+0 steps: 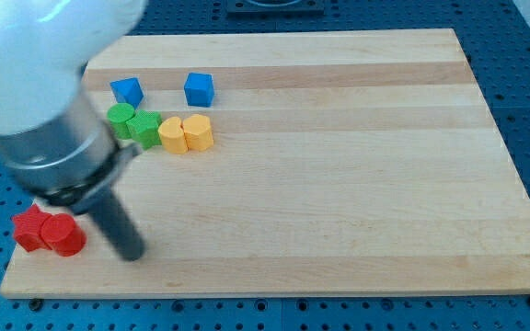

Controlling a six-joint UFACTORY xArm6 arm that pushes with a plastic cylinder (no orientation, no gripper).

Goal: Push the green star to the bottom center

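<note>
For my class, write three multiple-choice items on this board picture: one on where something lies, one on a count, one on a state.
1. Where do the red blocks lie?
A. the view's top right
B. the view's bottom left
C. the board's middle

2. How many blue blocks are there?
A. one
B. two
C. four

3. Is my tip touching the green star?
A. yes, pressing it
B. no, it is well below it
C. the star is lifted

Answers:
1 B: they sit by the board's lower left corner.
2 B: one blue block and another show near the top.
3 B: the tip rests just right of the red blocks, apart from the star.
</note>
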